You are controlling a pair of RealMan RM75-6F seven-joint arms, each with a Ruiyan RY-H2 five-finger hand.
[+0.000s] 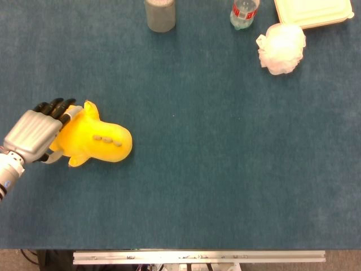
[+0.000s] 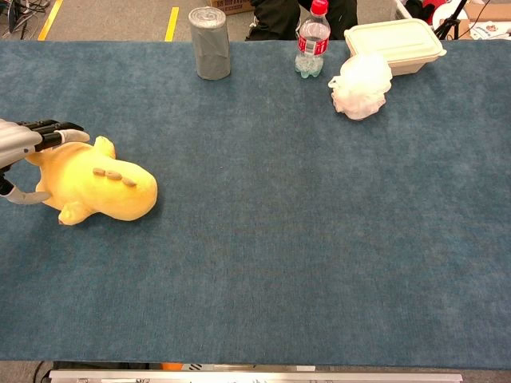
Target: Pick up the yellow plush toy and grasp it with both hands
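Observation:
The yellow plush toy (image 1: 97, 141) (image 2: 102, 190) lies on its side on the blue table cloth, at the left. My left hand (image 1: 32, 135) (image 2: 17, 152) covers the toy's left end. Its fingers (image 1: 55, 105) reach over the far side and its thumb (image 2: 25, 197) sits at the near side, spread around the plush without a clear squeeze. The toy still rests flat on the cloth. Neither view shows my right hand.
At the far edge stand a grey cylinder (image 1: 159, 14) (image 2: 210, 44) and a plastic bottle (image 1: 244, 12) (image 2: 312, 40). A white mesh puff (image 1: 281, 48) (image 2: 361, 85) lies beside a cream lidded box (image 1: 313, 11) (image 2: 395, 44) at the far right.

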